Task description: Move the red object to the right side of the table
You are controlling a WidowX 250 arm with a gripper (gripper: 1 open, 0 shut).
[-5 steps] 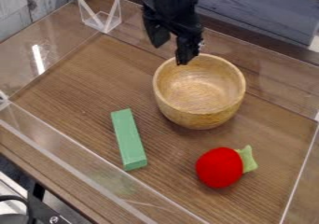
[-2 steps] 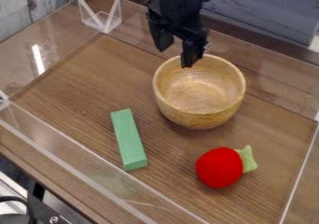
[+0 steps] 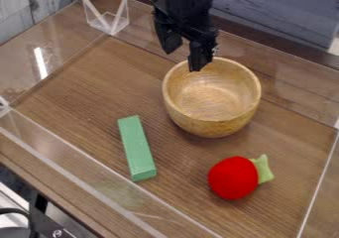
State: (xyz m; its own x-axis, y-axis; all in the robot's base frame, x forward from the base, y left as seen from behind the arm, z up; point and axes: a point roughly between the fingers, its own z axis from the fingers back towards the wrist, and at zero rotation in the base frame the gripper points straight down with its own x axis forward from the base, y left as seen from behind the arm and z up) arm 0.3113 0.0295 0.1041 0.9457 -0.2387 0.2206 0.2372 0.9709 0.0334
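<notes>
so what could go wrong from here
The red object looks round, so a clumsy touch might roll it. The open gripper is up by the wooden bowl, so a low path could knock the rim. The bowl also lies between the two, so it may need going over or around.

- I see one wooden bowl (image 3: 212, 98)
- I count one red toy fruit with a green leaf tab (image 3: 235, 178)
- On the table, one flat green rectangular block (image 3: 137, 148)
</notes>
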